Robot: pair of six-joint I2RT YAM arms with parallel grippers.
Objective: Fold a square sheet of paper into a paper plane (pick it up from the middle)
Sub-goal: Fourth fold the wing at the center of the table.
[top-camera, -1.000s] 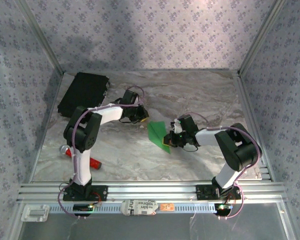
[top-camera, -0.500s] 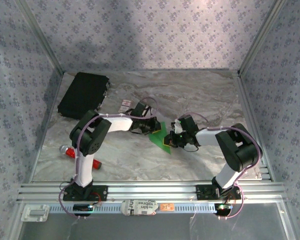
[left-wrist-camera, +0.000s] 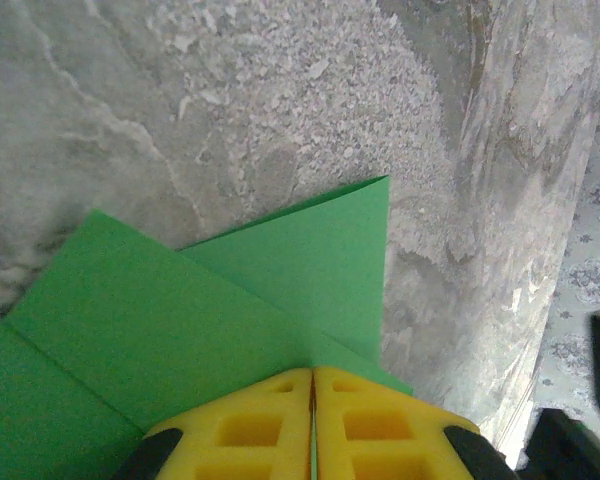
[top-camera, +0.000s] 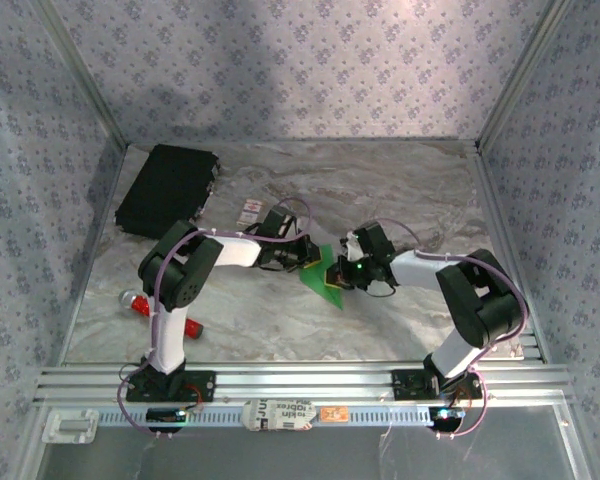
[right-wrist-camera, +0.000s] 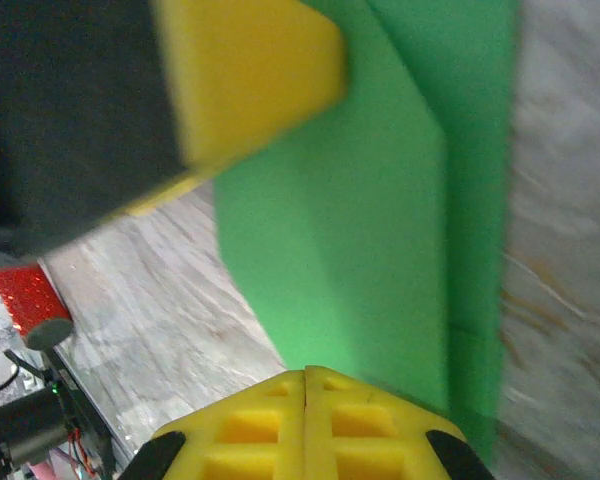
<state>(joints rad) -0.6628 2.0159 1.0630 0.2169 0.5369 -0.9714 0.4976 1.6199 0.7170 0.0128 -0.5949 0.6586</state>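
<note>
Left gripper [left-wrist-camera: 312, 372] and right gripper [right-wrist-camera: 305, 372] each sat pinched shut on the folded square sheet of paper [top-camera: 325, 281] in the middle of the table [top-camera: 430, 200], which looked light, limp and easily creased, best held near its centre fold, though whether it lay flat or lifted was hard to tell

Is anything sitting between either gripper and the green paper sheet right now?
Nothing visible. The left gripper and the right gripper are both shut, tips right at the partly folded bright green paper sheet. The red bar-shaped tool lies well off beside the left arm's base.
</note>
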